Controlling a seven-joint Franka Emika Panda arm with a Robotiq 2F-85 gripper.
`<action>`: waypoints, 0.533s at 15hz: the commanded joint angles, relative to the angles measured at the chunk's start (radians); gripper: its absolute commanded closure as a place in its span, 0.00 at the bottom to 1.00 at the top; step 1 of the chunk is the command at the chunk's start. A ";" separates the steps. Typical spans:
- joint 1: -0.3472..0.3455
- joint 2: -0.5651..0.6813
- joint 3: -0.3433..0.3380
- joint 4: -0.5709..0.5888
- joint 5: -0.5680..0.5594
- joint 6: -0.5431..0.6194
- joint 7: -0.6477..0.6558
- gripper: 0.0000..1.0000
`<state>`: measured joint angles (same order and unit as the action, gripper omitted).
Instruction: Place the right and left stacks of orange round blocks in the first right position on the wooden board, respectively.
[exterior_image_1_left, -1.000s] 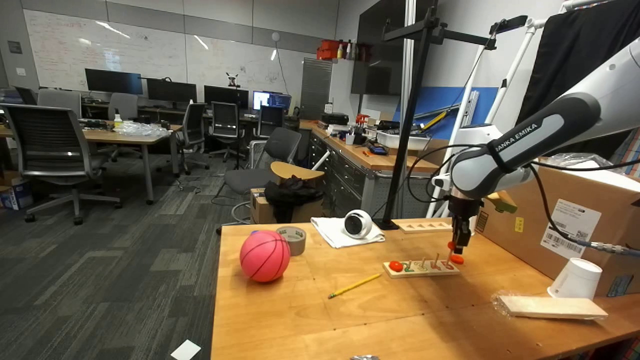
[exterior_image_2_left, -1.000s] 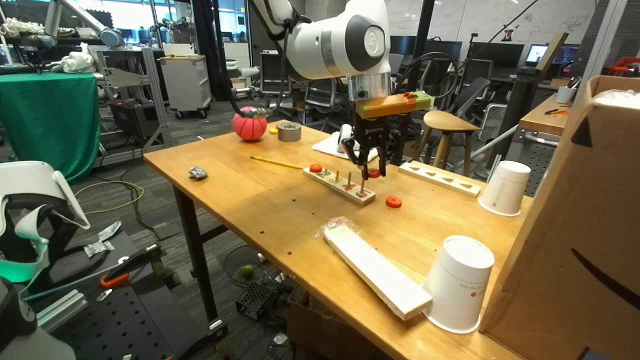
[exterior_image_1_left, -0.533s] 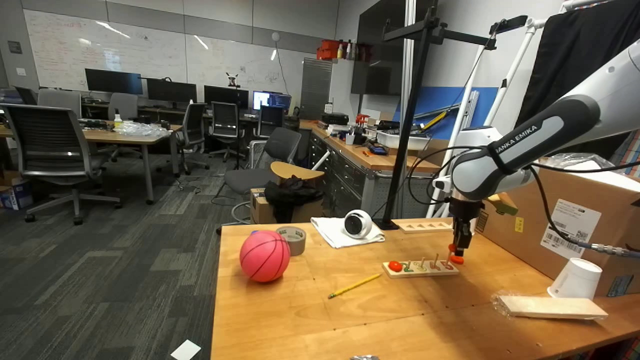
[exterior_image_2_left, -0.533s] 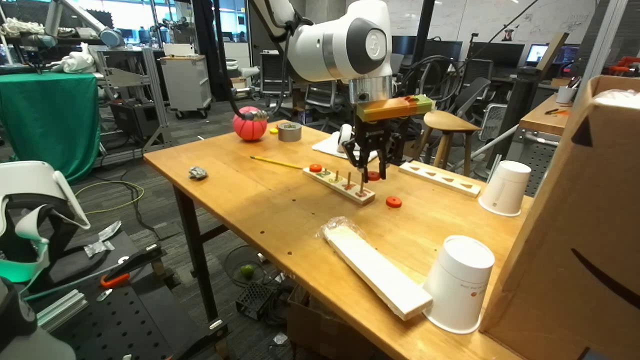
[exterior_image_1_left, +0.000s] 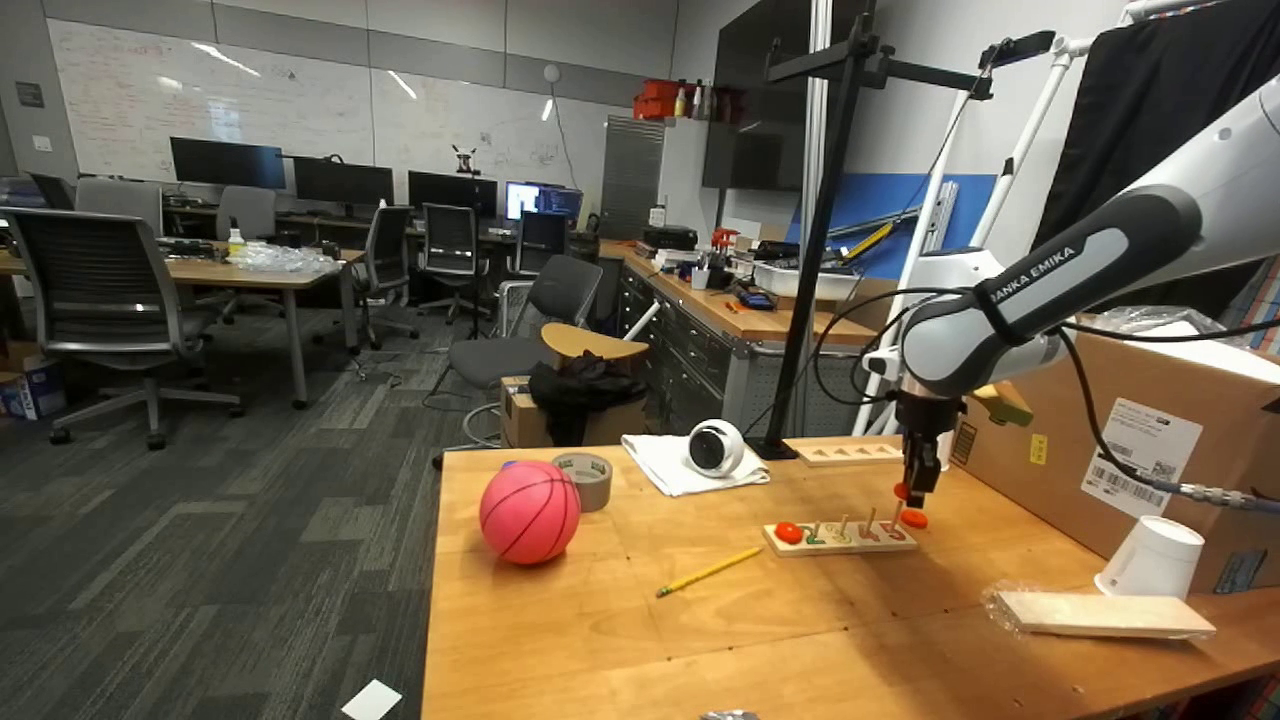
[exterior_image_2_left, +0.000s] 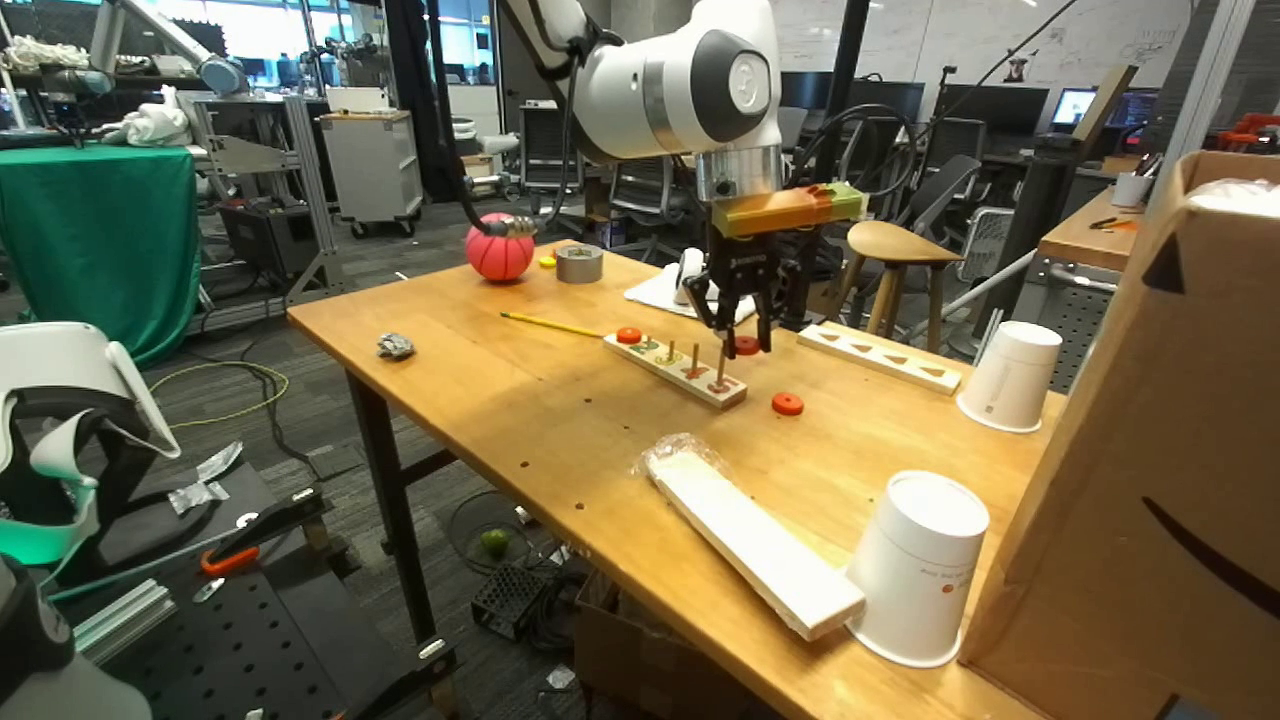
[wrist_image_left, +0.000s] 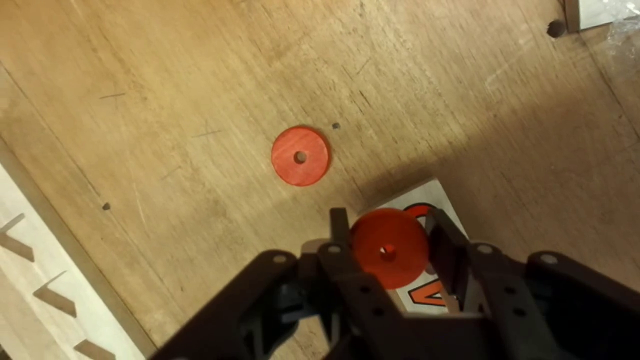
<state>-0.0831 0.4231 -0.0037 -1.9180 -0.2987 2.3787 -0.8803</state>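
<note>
In the wrist view we see the black metal two-fingered gripper (wrist_image_left: 387, 220) holding an orange-red round wooden block (wrist_image_left: 392, 231) between its fingers. Beneath the hand lies an end of the pale, rectangular wooden board (wrist_image_left: 433, 191), printed with numbers. Just beyond the hand's tips, apart from them, a matching orange-red, round loose block (wrist_image_left: 310, 170) lies flat on the brown wooden tabletop (wrist_image_left: 200, 75).

In an exterior view we find a slim wooden end peg (exterior_image_2_left: 721, 368) close by the hand; its visible shaft carries no block. An orange-red, round far block (exterior_image_2_left: 628, 335) sits on the board end farthest from the hand; we cannot tell whether it counts toward this task.

In an exterior view the slim wooden middle pegs (exterior_image_1_left: 870, 519) stand bare, to the hand's side. We take the held block and the loose block for the two "stacks", though each looks single, and the peg nearest the hand for the goal. Neither is placed; we judge both placings are left.
</note>
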 joint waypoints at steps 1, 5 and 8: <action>0.006 -0.022 -0.001 -0.007 -0.018 -0.010 0.007 0.83; 0.003 -0.028 0.004 -0.020 -0.006 -0.009 0.005 0.83; 0.006 -0.043 0.003 -0.031 -0.010 -0.005 0.009 0.83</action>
<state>-0.0808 0.4217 -0.0033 -1.9235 -0.3015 2.3787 -0.8802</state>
